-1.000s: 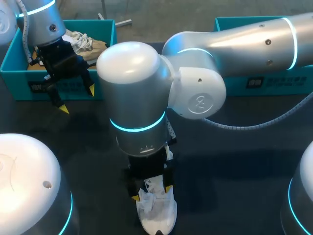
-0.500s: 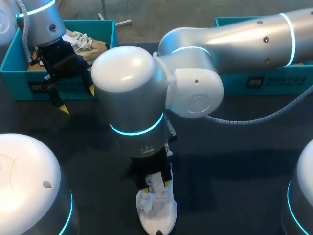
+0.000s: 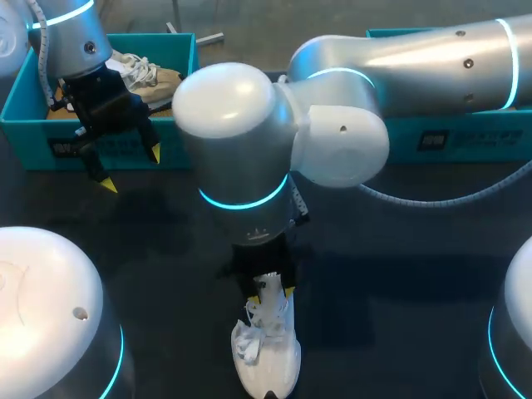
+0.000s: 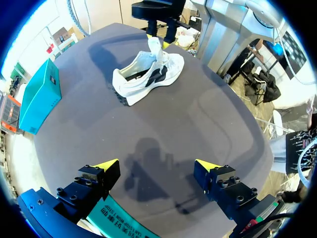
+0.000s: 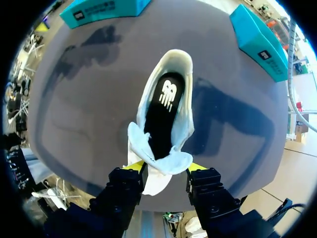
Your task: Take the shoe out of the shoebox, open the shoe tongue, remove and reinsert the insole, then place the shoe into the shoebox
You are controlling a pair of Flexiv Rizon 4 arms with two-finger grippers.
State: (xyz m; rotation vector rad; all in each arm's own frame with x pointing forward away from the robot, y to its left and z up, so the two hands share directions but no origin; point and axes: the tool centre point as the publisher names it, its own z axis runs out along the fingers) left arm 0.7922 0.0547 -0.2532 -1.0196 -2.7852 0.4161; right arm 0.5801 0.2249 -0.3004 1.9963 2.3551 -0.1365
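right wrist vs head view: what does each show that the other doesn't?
Right wrist only: the inside of the white shoe, with the black insole lying in it, and the tongue spread between the fingers of the right gripper. Head only: the left gripper, open, in front of the teal shoebox, which holds a second shoe. Both: the white shoe on the dark table, with the right gripper shut on its tongue.
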